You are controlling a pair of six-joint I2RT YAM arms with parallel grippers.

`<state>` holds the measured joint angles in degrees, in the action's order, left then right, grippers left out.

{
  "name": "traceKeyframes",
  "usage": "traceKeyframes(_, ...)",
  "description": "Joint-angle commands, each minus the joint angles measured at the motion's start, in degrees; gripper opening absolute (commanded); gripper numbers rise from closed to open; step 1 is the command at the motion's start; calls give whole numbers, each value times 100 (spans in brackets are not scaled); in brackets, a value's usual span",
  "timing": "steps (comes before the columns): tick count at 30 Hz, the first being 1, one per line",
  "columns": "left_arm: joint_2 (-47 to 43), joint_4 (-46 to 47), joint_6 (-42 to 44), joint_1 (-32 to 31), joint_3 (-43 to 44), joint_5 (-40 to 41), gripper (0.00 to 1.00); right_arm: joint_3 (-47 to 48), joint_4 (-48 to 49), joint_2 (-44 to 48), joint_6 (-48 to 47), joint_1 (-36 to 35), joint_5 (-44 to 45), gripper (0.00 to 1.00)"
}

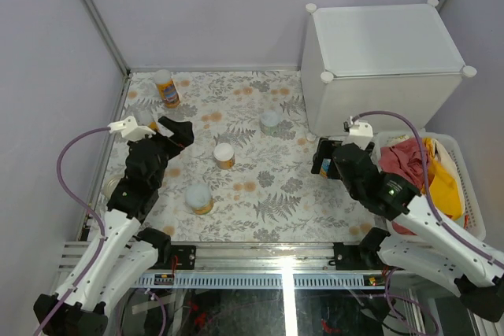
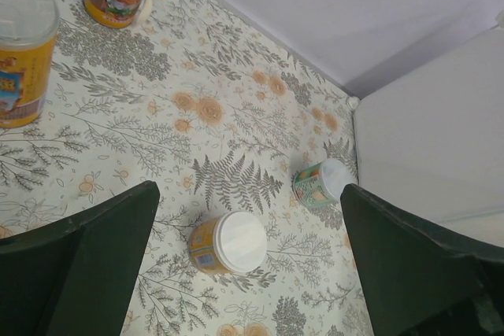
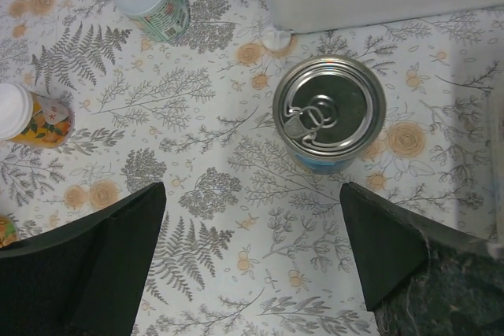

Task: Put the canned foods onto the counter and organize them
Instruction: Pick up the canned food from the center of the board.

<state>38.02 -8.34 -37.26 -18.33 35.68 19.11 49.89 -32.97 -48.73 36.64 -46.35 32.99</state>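
We are only beginning — the counter [image 1: 386, 33] is carrying 0 of the cans [image 1: 224, 155]. Our right gripper [image 3: 252, 186] is hanging wide open, empty, the blue tin [image 3: 329, 112] just ahead of it — the left gripper [image 2: 248, 189] is gaping empty too.

You see: surface [image 1: 260, 186], white with grey fern and orange flower print; counter [image 1: 386, 45], plain white; tin [image 3: 329, 112], blue label, silver top; short can [image 1: 270, 122], green label, pale lid; tall can [image 1: 167, 88], yellow-orange.

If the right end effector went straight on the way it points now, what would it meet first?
Probably the metal-topped tin, standing upright on the table just ahead of the right end effector, which is open. The tin sits off-centre, and depth is unclear.
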Motion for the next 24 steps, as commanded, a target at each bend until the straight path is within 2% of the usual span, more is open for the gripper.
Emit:
traceKeyframes(1,58,446,5,2,126,-300,100,-446,820,791,-525,-28,393,99)
traceKeyframes(4,38,537,-2,-1,81,-437,100,-473,1007,1070,-710,-23,462,99)
traceKeyframes(10,118,809,24,-15,-32,-1026,100,-192,253,578,-540,-23,1055,100)
traceKeyframes(13,178,920,80,-112,-59,-1255,100,-485,323,667,-431,-22,1435,100)
traceKeyframes(20,302,938,291,-549,-101,-1139,100,-818,-199,790,327,-23,1615,100)
traceKeyframes(24,402,1003,324,-819,-104,-942,100,-904,-161,637,397,-23,1496,99)
